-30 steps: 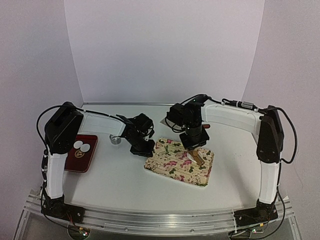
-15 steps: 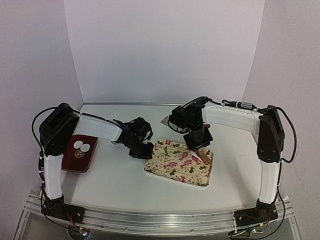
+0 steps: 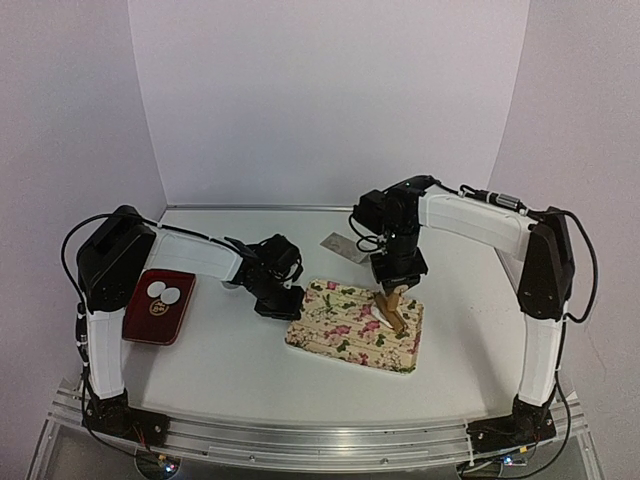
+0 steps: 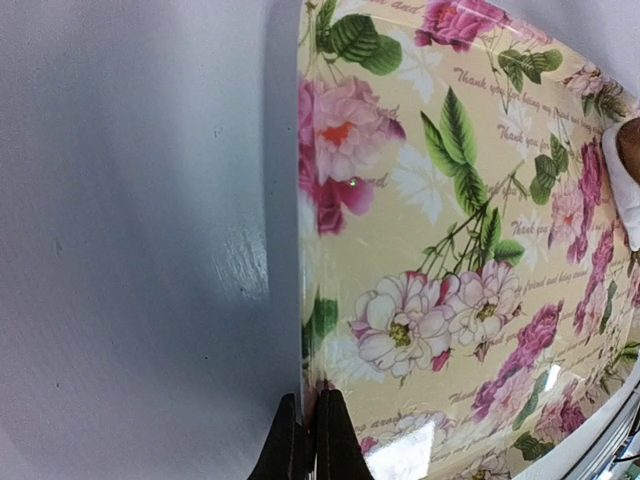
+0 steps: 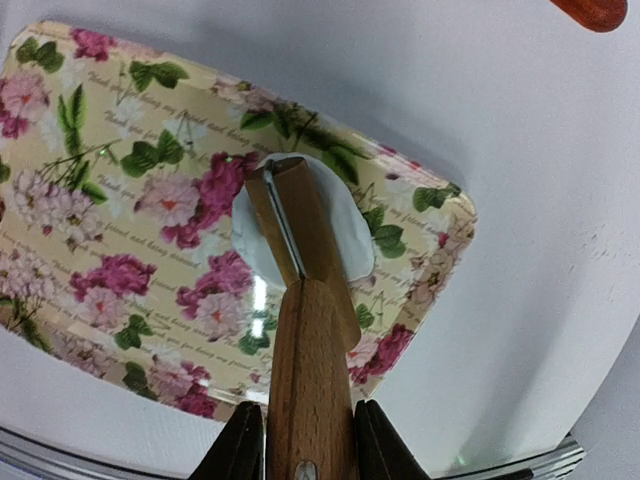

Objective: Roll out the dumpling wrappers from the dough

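Straight ahead of our right jaws, clamped on the roller [image 5: 305, 330], lies the wrapper [image 5: 347, 238]; left jaws pinch the tray [image 4: 420, 200] rim

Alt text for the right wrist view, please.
The right gripper clamps a wooden-handled tool, its roller head lying over a thin round white dough disc on a flower-patterned rectangular tray. The tray sits on a pale grey table.

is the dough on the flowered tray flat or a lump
Flat: the dough lies as a thin white disc on the flowered tray, under the wooden tool.
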`<state>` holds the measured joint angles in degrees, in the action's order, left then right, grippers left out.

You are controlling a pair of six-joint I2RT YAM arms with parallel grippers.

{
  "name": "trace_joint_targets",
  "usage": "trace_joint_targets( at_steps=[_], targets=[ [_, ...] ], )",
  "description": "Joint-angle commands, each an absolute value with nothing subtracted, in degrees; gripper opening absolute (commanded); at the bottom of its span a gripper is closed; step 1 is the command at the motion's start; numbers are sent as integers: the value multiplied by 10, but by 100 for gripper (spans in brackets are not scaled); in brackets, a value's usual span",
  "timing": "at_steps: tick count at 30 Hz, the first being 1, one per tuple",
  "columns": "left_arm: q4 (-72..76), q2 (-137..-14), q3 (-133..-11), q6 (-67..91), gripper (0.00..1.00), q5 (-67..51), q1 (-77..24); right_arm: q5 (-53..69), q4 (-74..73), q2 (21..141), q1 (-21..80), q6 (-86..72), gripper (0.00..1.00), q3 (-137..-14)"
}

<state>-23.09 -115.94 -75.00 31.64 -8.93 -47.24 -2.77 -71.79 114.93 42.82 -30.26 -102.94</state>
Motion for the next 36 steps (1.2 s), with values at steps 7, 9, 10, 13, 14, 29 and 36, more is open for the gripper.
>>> trace_joint_targets(
  at_steps=[7, 9, 10, 13, 14, 29, 36],
  targets=[
    [-289, -1167, -772, 325, 0, -80, -479, 35, -741, 1095, 442, -289, 0, -1073],
    [-291, -1168, -776, 325, 0, -81, -480, 27, -740, 1104, 442, -285, 0, -1076],
    [-291, -1168, -778, 325, 0, -81, -480, 23, -738, 1109, 442, -284, 0, -1078],
    [-294, -1168, -781, 325, 0, -79, -481, -4, -736, 1120, 443, -284, 0, -1084],
    [-295, -1167, -781, 325, 0, -78, -481, -14, -736, 1123, 442, -284, 0, -1086],
    [-294, -1170, -779, 330, 0, -78, -483, -35, -717, 1168, 442, -262, 0, -1081],
    [-294, -1176, -787, 329, 0, -79, -484, -26, -707, 1172, 443, -259, 0, -1064]
  ],
)
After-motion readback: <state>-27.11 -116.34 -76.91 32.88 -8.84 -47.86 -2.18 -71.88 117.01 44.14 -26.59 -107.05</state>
